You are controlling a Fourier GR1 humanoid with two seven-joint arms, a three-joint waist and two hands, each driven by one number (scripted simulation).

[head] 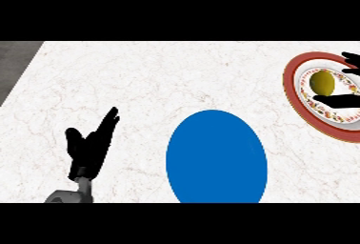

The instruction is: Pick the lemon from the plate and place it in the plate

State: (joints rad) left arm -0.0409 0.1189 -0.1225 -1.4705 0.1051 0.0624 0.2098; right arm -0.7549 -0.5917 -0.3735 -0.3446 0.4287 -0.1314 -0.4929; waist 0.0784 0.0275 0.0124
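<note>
The right hand [343, 100] is reaching in at the right edge, mostly cut off; its dark fingers are lying on both sides of the lemon [323, 82], and I cannot tell if they are closing on it; the lemon is sitting in the patterned plate [295, 97], itself cut by the frame; the blue plate [216, 157] is waiting near the lower edge, with bare tabletop [175, 76] between; the left hand [90, 145] is resting open, fingers up, at lower left.

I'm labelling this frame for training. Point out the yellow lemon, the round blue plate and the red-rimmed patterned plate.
yellow lemon [323, 82]: head view, middle of its visible skin.
round blue plate [216, 157]: head view, centre of its flat face.
red-rimmed patterned plate [293, 95]: head view, left rim.
</note>
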